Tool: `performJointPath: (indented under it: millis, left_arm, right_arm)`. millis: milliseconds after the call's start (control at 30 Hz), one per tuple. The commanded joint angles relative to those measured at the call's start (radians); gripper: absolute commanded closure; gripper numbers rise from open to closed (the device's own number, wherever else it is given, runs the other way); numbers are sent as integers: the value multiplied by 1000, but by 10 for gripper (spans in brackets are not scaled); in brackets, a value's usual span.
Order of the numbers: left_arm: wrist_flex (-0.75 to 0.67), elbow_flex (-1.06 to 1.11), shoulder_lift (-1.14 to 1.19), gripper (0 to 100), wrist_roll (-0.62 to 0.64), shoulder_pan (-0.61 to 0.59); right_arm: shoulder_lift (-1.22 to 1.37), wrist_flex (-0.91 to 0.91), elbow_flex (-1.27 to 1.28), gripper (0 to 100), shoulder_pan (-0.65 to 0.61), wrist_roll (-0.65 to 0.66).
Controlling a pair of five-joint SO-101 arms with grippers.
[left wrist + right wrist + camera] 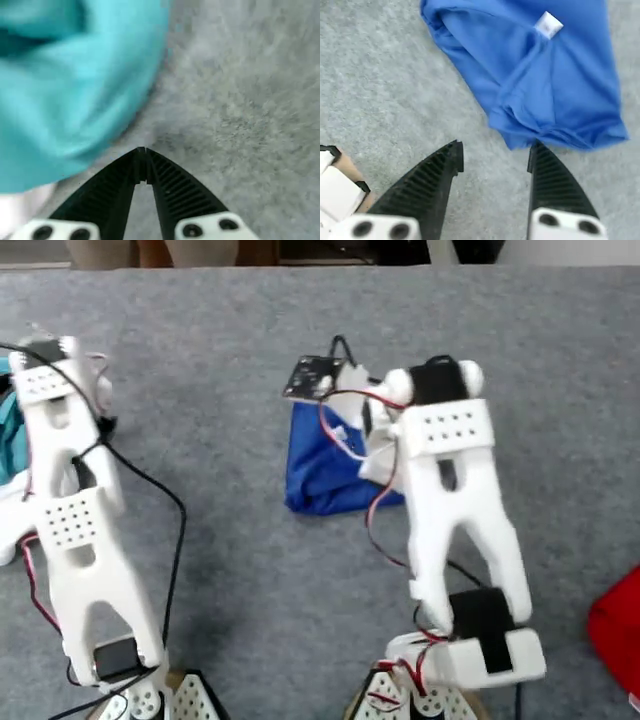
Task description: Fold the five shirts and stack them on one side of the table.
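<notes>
The right pincer (pixel 497 146), jaws apart and holding nothing, hangs well above the near edge of the blue shirt (pixel 545 75), both tips clear of the crumpled hem. That looks like a stance for taking a fresh hold of the cloth. The shirt lies bunched rather than squarely folded near the middle of the grey tabletop (pixel 250 560), its white tag (pixel 547 24) showing on the far part. The left pincer (pixel 141 152), tips pressed together and empty, sits just above the tabletop beside the teal shirt (pixel 60 75), which is heaped at the far left edge, possibly the side chosen for stacking. A red shirt (pixel 620 630) waits at the near right edge, so most of the folding appears to lie ahead.
</notes>
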Motion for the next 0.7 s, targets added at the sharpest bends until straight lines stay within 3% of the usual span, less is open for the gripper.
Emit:
performJointPath:
  millis: [0, 433, 667]
  left_arm:
    - [-37, 5, -5, 980, -2, 26]
    - [-97, 8, 2, 980, -12, 31]
    - [-94, 9, 2, 980, -12, 31]
  right_arm:
    - [74, 32, -77, 775, -47, -29]
    - [143, 44, -15, 775, -39, 5]
    - [150, -106, 67, 774, 47, 28]
